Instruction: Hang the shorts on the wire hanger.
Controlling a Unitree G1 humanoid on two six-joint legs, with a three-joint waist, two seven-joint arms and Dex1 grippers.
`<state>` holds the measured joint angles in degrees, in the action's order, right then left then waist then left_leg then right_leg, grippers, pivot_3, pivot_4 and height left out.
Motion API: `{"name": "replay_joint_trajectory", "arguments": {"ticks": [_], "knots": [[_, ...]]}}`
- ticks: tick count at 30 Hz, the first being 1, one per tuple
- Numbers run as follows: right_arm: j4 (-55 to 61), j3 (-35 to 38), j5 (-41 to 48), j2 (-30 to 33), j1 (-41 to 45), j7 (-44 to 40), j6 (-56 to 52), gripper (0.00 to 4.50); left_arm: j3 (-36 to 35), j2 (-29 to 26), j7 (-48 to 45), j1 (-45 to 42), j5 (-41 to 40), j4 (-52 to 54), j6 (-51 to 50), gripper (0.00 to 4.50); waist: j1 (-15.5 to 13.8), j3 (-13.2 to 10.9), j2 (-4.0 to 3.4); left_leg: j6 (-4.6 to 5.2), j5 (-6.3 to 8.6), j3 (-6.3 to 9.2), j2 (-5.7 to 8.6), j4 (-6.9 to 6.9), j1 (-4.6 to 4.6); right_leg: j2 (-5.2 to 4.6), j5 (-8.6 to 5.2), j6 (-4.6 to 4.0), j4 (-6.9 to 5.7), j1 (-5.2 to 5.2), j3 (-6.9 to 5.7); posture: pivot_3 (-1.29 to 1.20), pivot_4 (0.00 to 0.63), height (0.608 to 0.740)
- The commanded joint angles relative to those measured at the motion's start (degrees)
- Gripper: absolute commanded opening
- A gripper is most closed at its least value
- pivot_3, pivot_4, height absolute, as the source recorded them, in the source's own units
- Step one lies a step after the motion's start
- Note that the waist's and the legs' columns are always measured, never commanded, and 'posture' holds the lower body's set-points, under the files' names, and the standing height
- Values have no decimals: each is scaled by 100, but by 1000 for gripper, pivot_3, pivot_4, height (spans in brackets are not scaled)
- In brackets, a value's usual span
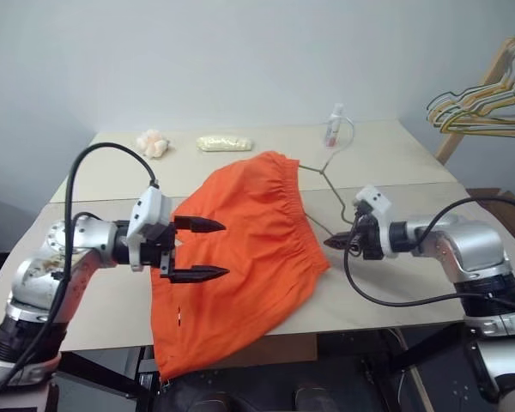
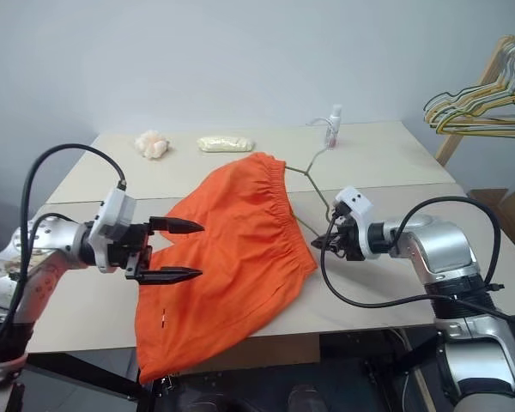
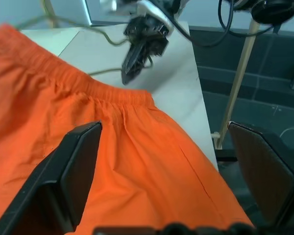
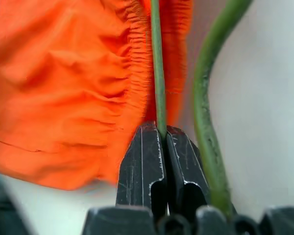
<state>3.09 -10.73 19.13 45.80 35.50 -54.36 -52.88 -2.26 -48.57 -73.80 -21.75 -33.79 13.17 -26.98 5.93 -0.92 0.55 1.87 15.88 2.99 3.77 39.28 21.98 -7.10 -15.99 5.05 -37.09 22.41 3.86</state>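
Note:
The bright orange shorts (image 1: 249, 249) lie spread on the table (image 1: 395, 163), waistband toward the right, and one leg hangs over the front edge. The wire hanger (image 1: 324, 174) runs from its hook near the back down under the waistband. My right gripper (image 1: 333, 243) is shut on the hanger wire (image 4: 157, 63) right beside the waistband's edge, and a second stretch of the wire (image 4: 206, 98) passes beside its fingers. Over the left part of the shorts my left gripper (image 1: 225, 249) hovers open, pointing right, with nothing between its fingers (image 3: 73, 171).
A small bottle (image 1: 334, 124) stands by the hanger's hook. At the back of the table lie a pale pouch (image 1: 224, 143) and a crumpled pale lump (image 1: 153, 143). A bunch of coloured hangers (image 1: 485, 107) hangs on a wooden rack at the far right.

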Motion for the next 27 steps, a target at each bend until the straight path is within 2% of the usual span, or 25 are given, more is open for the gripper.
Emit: {"name": "replay_joint_trajectory", "arguments": {"ticks": [1,10,20,27], "knots": [[542,-207,-383,91,400,72,391,0,-182,-204,-239,-488,161,-453,379,4454,17,0,1,0,0,0,0,0,0,0,0,0,1,-1,-1,-144,0,740],[1233,-1524,-1555,276,918,-359,1209,0,38,-305,-914,-2248,778,-2004,1436,4454,196,0,2,0,-1,5,6,2,12,-6,0,0,1,8,-8,-159,0,740],[1235,-1551,-1737,236,1088,-827,1273,0,974,35,-1777,-2932,1912,-3397,2814,4454,439,0,2,1,-2,7,7,3,6,-4,0,1,-3,-2,-10,-174,0,740],[1316,-1470,-1741,231,1097,-978,1107,0,1504,451,-1759,-3239,2754,-4338,3653,4454,496,0,3,3,-2,8,6,5,5,-4,0,1,-5,-3,-9,-196,0,740]]}}
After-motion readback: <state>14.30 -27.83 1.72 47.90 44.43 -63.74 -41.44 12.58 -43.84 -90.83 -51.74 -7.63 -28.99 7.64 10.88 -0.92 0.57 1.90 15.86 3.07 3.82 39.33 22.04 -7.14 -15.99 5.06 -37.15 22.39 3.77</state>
